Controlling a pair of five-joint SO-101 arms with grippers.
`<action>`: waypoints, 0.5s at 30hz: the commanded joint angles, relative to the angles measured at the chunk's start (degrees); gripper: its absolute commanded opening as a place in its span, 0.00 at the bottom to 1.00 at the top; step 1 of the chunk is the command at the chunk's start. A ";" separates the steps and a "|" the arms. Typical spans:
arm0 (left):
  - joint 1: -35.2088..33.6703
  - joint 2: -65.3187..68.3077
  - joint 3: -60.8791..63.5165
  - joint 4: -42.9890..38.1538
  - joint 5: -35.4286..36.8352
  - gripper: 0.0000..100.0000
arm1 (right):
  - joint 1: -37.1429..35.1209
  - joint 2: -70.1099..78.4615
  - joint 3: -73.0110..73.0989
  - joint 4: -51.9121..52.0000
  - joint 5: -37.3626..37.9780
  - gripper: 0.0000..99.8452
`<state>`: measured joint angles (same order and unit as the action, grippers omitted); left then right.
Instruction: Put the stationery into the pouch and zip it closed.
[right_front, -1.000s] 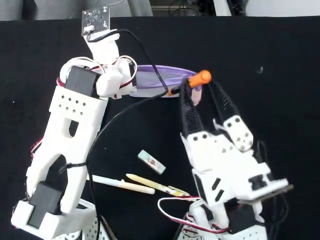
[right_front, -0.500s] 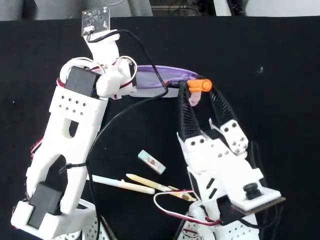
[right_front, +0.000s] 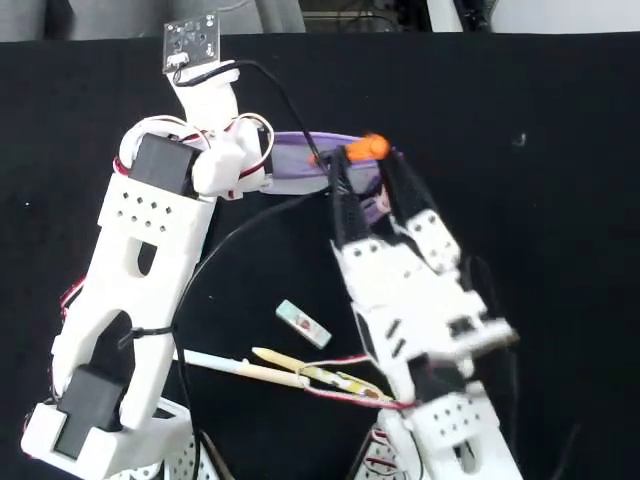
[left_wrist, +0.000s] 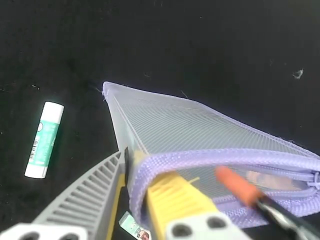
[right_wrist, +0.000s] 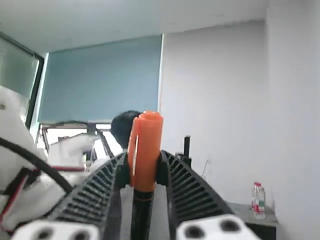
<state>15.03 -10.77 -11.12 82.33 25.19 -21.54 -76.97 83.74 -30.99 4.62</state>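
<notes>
Black tabletop (right_front: 560, 150) carries the work. Left gripper (left_wrist: 129, 159) is clamped on the mesh pouch (left_wrist: 200, 125) at its rim; the fabric appears soft and limp, best held along the zip edge. Two slim pens (right_front: 245, 368) and an eraser (right_front: 302, 323) lie loose nearer the arm bases. Right gripper (right_wrist: 145, 172), closed around the orange-capped pen (right_wrist: 144, 150), sits at the pouch mouth; the pen is judged light, rigid and smooth.
</notes>
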 joint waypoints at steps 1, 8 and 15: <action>0.66 0.09 0.48 -0.70 0.53 0.03 | 1.49 8.04 -2.42 -5.89 2.55 0.01; 0.22 0.09 0.04 -0.70 0.53 0.03 | 1.49 16.04 -2.77 -7.82 9.41 0.12; 0.04 0.09 -0.04 -0.88 0.53 0.03 | -1.32 16.04 -1.98 -7.82 9.76 0.26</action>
<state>15.03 -10.77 -11.12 82.33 25.19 -22.07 -61.23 83.74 -37.58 13.93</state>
